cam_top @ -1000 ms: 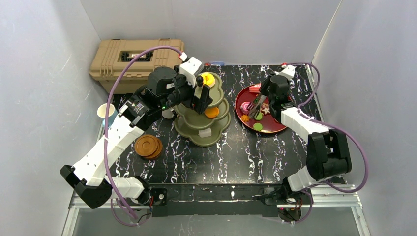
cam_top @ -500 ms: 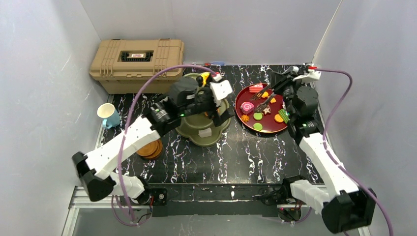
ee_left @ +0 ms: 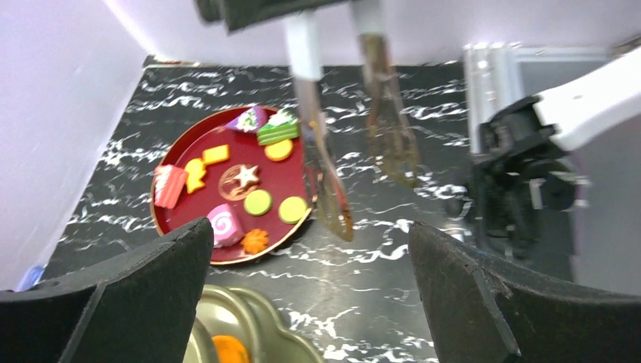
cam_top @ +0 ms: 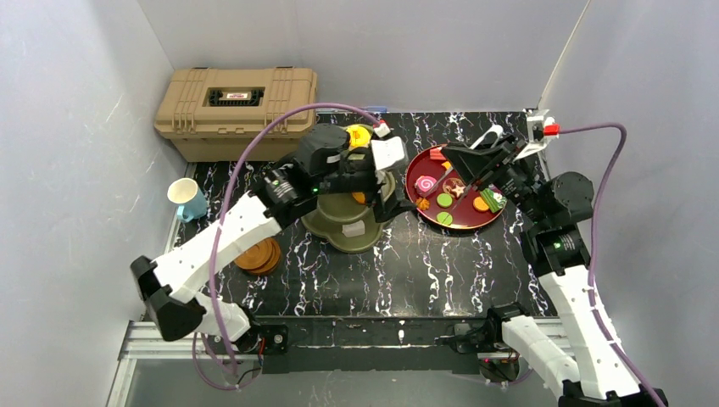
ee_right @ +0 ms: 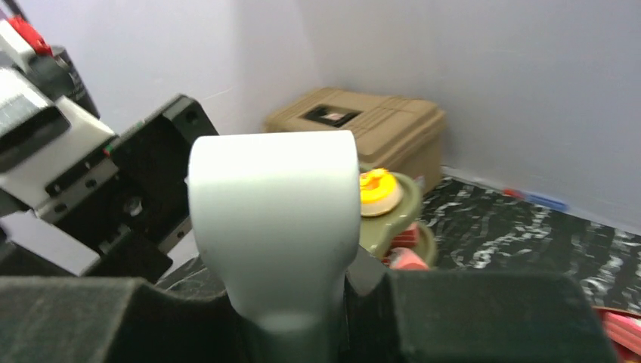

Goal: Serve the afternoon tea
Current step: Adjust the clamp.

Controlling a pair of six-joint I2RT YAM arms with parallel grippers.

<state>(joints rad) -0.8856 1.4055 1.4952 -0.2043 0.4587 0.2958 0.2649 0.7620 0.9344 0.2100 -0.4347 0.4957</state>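
Observation:
The olive-green three-tier stand [cam_top: 348, 231] is at centre, with a yellow pastry [cam_top: 358, 136] on its top tier, an orange one [cam_top: 362, 197] on the middle tier and a white one [cam_top: 353, 228] on the lowest. My left gripper [cam_top: 388, 199] [ee_left: 308, 225] hovers open and empty off the stand's right edge [ee_left: 249, 333]. My right gripper [cam_top: 476, 161] [ee_right: 302, 302] is shut on the white handle of tongs [ee_right: 272, 219]. The tongs' brown tips [cam_top: 443, 181] [ee_left: 332, 204] hang over the pastries [ee_left: 257, 201] on the dark-red plate [cam_top: 470, 222].
A tan toolbox [cam_top: 236, 106] stands at the back left. A white-and-blue cup [cam_top: 186, 199] is by the left wall. Stacked wooden saucers [cam_top: 257, 254] lie under my left forearm. The enclosure walls are close on both sides.
My left gripper has swung from over the stand's top to its right side. My right arm has pulled back to the right and raised the tongs over the plate.

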